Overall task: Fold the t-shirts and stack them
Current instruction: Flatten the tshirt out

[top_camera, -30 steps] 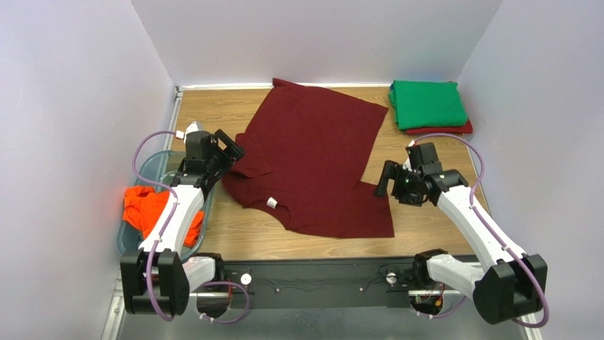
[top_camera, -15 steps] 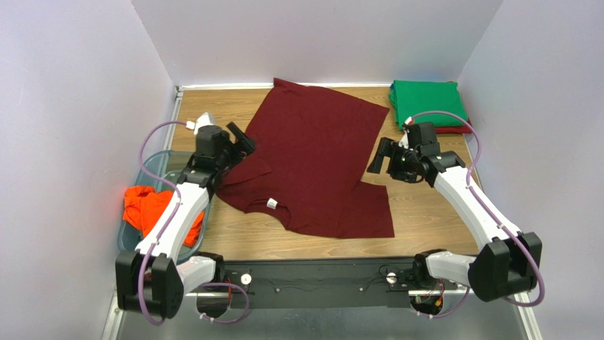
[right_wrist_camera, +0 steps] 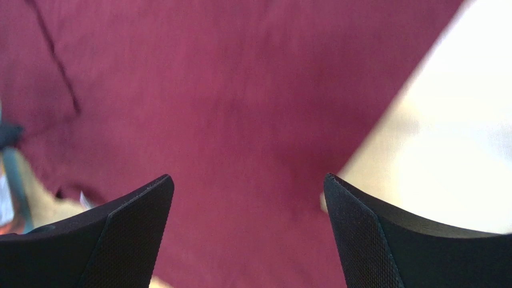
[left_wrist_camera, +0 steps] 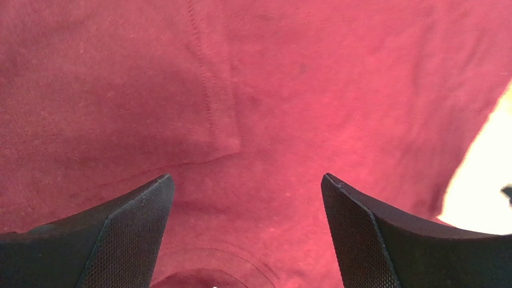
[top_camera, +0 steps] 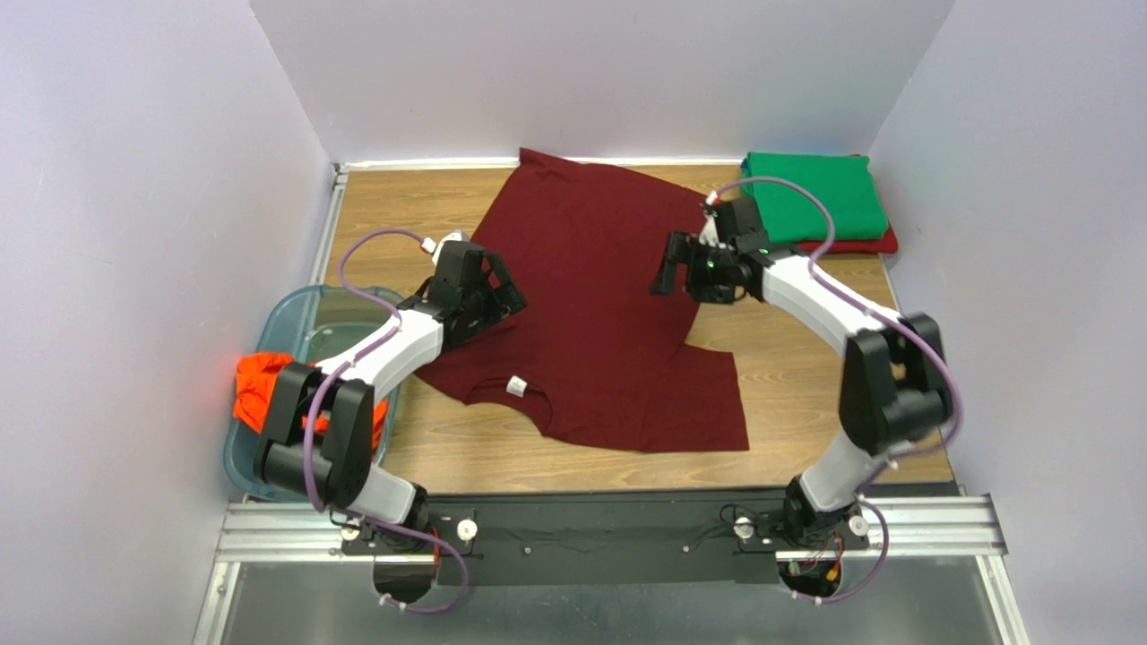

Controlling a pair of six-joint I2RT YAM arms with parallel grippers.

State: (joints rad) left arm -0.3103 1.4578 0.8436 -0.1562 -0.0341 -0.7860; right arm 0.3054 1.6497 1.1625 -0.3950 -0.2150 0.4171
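Observation:
A dark maroon t-shirt (top_camera: 593, 303) lies spread on the wooden table, its white neck label (top_camera: 514, 387) near the front. My left gripper (top_camera: 509, 297) is open over the shirt's left sleeve; the left wrist view shows maroon cloth (left_wrist_camera: 252, 108) and a sleeve hem between its spread fingers. My right gripper (top_camera: 669, 265) is open over the shirt's right edge; the right wrist view shows maroon cloth (right_wrist_camera: 228, 108) and bare table beside it. A folded green t-shirt (top_camera: 815, 196) lies on a folded red one (top_camera: 862, 247) at the back right. A bright orange shirt (top_camera: 276, 393) lies crumpled in a bin.
A clear plastic bin (top_camera: 276, 336) holding the orange shirt stands at the left edge of the table. White walls close in the left, back and right sides. A black rail (top_camera: 606, 524) with the arm bases runs along the near edge.
Both arms have reached forward and inward over the maroon shirt. The left gripper moved right onto the sleeve; the right gripper moved back and left over the shirt's right edge. The shirt has shifted little.

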